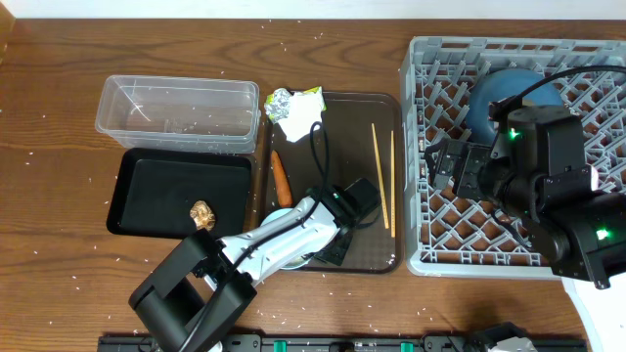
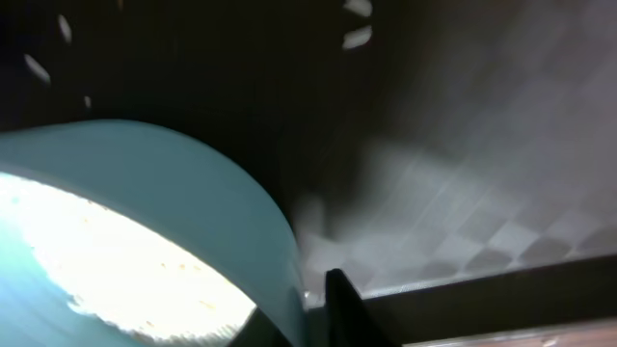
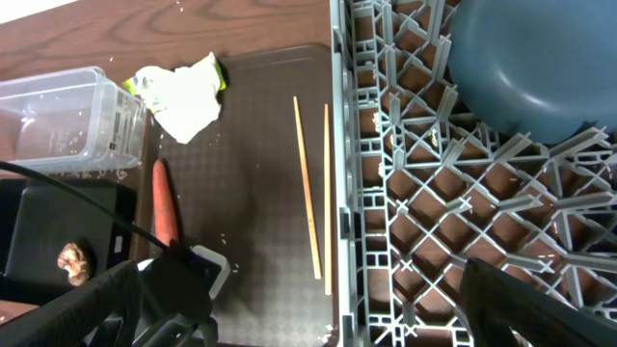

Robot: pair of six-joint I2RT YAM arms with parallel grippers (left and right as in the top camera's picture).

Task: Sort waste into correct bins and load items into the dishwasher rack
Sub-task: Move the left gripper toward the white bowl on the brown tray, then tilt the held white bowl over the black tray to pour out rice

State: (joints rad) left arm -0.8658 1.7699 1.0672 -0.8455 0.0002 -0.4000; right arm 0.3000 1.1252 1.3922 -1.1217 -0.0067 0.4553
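Observation:
My left gripper [image 1: 328, 244] is low over the front of the brown serving tray. Its fingers [image 2: 308, 318] straddle the wall of a light-blue cup [image 2: 145, 222], which fills the left wrist view. My right gripper [image 1: 455, 166] is open and empty above the left side of the grey rack [image 1: 518, 225]; it also shows in the right wrist view [image 3: 318, 308]. The dark blue plate [image 1: 514, 98] stands in the rack. The chopsticks [image 1: 381, 176], carrot [image 1: 281, 178], foil ball [image 1: 282, 101], napkin [image 1: 296, 122] and wrapper [image 1: 311, 96] lie on the serving tray.
A clear tub [image 1: 176, 112] stands at the back left. The black tray [image 1: 156, 191] in front of it holds a brown food scrap [image 1: 202, 215]. The brown serving tray [image 1: 342, 127] sits between these bins and the rack. Rice grains are scattered over the wooden table.

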